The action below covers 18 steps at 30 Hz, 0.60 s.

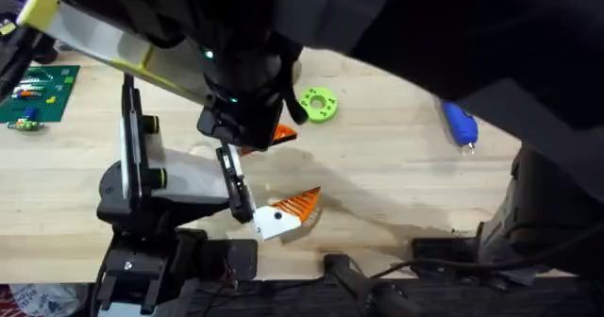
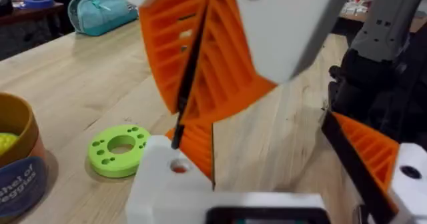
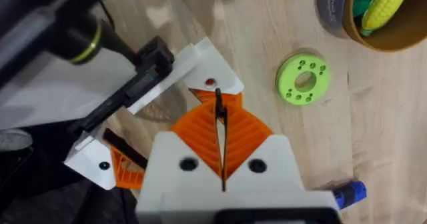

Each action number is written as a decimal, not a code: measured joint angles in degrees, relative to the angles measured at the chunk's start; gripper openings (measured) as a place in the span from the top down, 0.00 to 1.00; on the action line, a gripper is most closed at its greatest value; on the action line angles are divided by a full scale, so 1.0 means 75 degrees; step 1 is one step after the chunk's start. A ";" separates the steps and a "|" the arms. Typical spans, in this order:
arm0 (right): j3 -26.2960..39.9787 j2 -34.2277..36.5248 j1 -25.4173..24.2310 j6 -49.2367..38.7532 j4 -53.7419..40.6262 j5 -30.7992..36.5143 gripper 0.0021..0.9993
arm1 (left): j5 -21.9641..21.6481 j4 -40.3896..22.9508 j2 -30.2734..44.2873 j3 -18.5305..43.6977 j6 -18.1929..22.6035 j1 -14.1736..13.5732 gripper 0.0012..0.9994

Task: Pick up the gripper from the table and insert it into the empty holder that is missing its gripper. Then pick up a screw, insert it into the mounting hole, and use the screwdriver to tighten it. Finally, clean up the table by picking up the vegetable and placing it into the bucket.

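**Item: the gripper** [image 2: 198,145]. A small orange ribbed wedge on a white block base. It sits mid-desk, just left of and slightly nearer than the green disc [image 2: 120,149], at the vacant end of my left arm's holder rail.

**Right jaws** [image 3: 219,107]. Closed, with the ribbed pads pressed together and the tips pinching a small dark screw just above the white block's hole.

**Left jaws** [image 2: 277,151]. Spread wide and holding nothing. The fitted finger [image 2: 367,151], whose white base has a dark hole, stands well apart from the new one.

**Handling (judged).**
- The part looks light and stiff, like printed plastic.
- The ribs should keep it from slipping, though the thin wedge tip may flex if it is squeezed hard.
- Hold it across the wedge's flat ribbed faces and leave the white block free to seat.
- A small reddish spot shows in the block's hole. I cannot tell whether it is a screw.

**Also on the desk** [image 1: 396,194].
- The screwdriver [image 1: 460,124] lies untouched at the far right.
- The bucket [image 3: 393,41] stands beyond the disc, with a corn cob [image 3: 387,4] inside.
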 joint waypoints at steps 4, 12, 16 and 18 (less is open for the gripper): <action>0.0000 0.0002 0.0000 0.0001 0.0004 0.0019 0.99 | 0.0000 0.0000 0.0000 0.0000 0.0000 0.0000 0.01; 0.0000 0.0302 0.0000 0.0000 -0.0012 -0.0088 0.99 | -0.0034 -0.0001 0.0001 0.0000 -0.0050 0.0005 0.01; 0.0000 0.0364 0.0000 0.0001 -0.0045 -0.0136 0.99 | -0.0058 0.0003 0.0000 0.0000 -0.0077 0.0017 0.01; 0.0000 0.0364 0.0000 0.0000 -0.0045 -0.0150 0.99 | -0.0058 0.0003 0.0000 0.0000 -0.0079 0.0017 0.01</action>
